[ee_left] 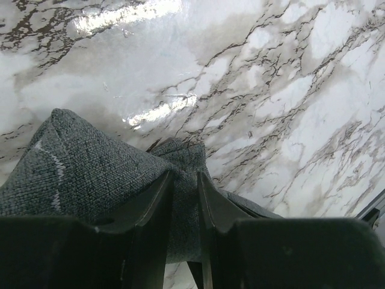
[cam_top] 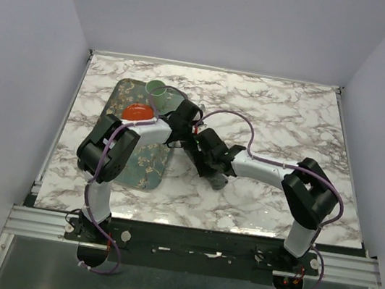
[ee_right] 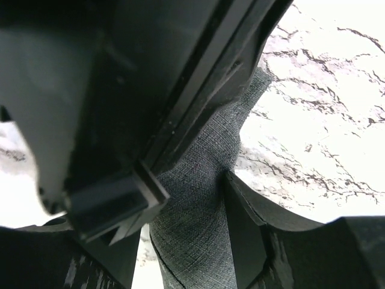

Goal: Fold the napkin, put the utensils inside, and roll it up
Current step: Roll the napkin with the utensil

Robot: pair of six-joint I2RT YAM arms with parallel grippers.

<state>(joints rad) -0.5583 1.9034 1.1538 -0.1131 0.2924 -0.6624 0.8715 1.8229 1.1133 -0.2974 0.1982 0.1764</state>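
The napkin (ee_left: 90,162) is a dark grey cloth bundle lifted a little above the marble table. My left gripper (ee_left: 185,174) is shut on a pinched fold of it. In the right wrist view the napkin (ee_right: 198,211) runs as a thick roll between the fingers of my right gripper (ee_right: 186,198). One finger (ee_right: 240,223) touches the cloth, and a sliver of table shows on the other side. From above, both grippers meet at mid-table, left gripper (cam_top: 193,131) and right gripper (cam_top: 203,146), and they cover most of the cloth. The utensils are hidden.
A green floral tray (cam_top: 141,169) lies at the left under the left arm, with an orange-red round object (cam_top: 137,112) and a pale green disc (cam_top: 157,88) on its far end. The left arm's wrist (ee_right: 120,90) fills the upper left of the right wrist view.
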